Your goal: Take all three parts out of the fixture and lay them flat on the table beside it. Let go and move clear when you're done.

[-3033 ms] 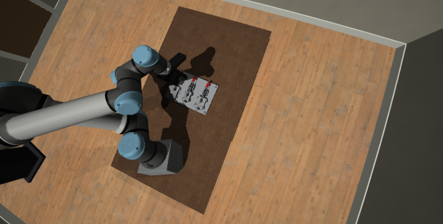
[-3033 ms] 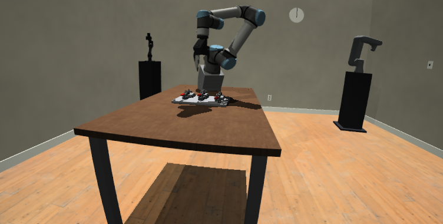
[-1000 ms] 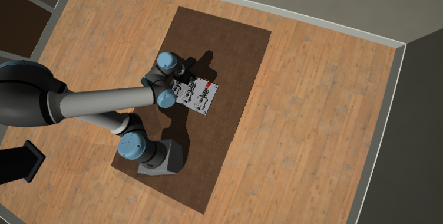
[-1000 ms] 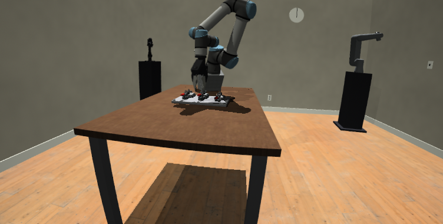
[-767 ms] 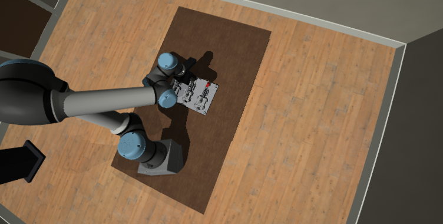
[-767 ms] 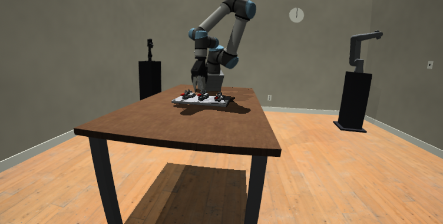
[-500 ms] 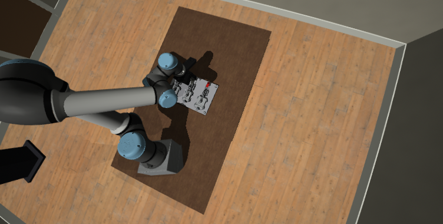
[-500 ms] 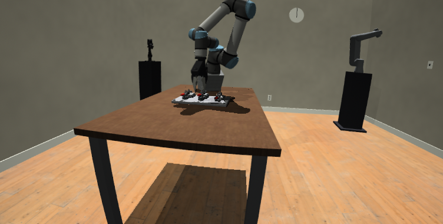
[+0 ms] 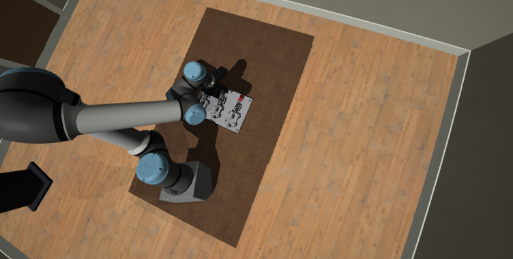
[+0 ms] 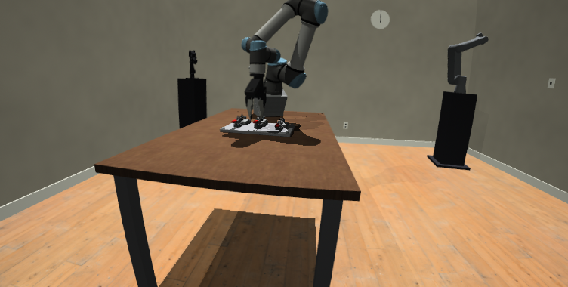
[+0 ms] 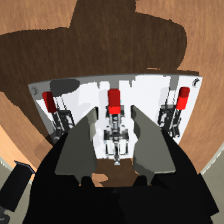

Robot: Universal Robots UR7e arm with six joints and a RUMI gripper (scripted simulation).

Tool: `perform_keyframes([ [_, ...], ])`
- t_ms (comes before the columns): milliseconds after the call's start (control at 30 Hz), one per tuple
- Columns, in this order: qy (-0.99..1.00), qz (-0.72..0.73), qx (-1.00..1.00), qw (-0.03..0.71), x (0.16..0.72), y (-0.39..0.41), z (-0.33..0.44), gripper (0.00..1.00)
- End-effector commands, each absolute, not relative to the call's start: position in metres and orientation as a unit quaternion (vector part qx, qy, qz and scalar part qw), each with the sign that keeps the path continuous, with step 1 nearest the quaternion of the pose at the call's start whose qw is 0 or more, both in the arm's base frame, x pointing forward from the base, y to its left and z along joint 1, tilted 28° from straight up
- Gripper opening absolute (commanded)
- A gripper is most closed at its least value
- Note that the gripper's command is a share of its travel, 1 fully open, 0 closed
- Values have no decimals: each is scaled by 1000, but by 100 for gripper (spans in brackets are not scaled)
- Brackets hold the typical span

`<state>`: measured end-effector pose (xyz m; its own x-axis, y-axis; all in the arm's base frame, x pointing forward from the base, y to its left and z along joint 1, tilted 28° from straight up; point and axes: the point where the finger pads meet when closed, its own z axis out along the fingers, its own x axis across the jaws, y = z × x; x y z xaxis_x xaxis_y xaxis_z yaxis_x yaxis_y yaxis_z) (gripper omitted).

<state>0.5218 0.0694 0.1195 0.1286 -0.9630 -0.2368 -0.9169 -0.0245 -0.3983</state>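
showing light grey tubular arm links joined by dark grey housings with pale blue round caps. standing on a grey block pedestal. ending in a black hand with two broad, tapering grey fingers.

The white fixture plate is seen on the dark brown table, three clamped parts upon it, its near end overlapped by the arm's wrist.
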Motion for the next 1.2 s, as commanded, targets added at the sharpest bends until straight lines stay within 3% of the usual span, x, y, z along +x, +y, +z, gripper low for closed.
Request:
perform_keyframes([
  [0,658,-50,-714,234,524,71,115,28],
  [967,658,-50,-714,234,531,76,99,28],
  [1000,658,-50,-714,234,531,76,99,0],
  [1167,658,-50,-714,234,531,76,99,0],
])
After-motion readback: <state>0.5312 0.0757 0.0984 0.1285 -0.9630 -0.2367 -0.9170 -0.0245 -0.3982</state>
